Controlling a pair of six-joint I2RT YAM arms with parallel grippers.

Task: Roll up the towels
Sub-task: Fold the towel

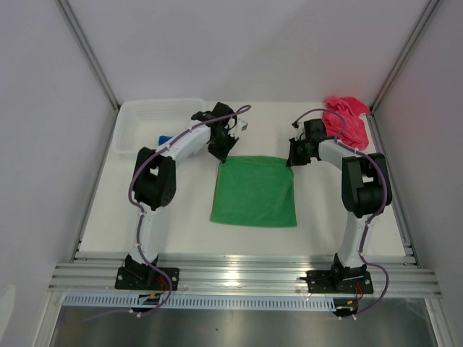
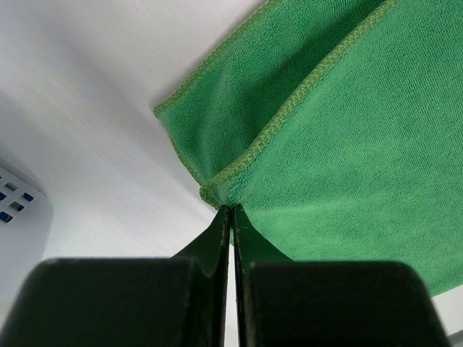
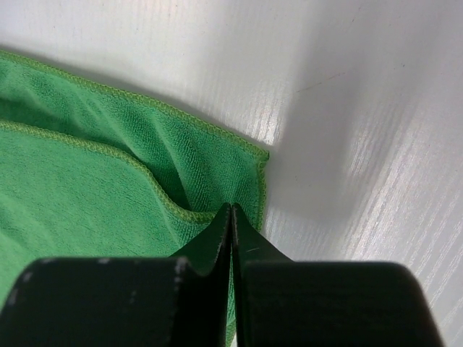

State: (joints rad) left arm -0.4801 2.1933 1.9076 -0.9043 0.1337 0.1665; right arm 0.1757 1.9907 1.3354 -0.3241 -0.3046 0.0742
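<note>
A green towel (image 1: 255, 191) lies folded double on the white table, in the middle between the arms. My left gripper (image 1: 221, 153) is shut on its far left corner; the left wrist view shows the top layer's hem pinched at the gripper's tips (image 2: 231, 208), with the green towel (image 2: 347, 144) spreading away to the right. My right gripper (image 1: 291, 160) is shut on the far right corner, its tips (image 3: 231, 208) pinching the green towel (image 3: 87, 188). A pink towel (image 1: 347, 119) lies crumpled at the far right. A bit of blue towel (image 1: 163, 139) shows in the basket.
A white plastic basket (image 1: 137, 116) stands at the far left of the table, and its perforated wall (image 2: 18, 210) shows in the left wrist view. Slanted frame posts rise at both far corners. An aluminium rail runs along the near edge.
</note>
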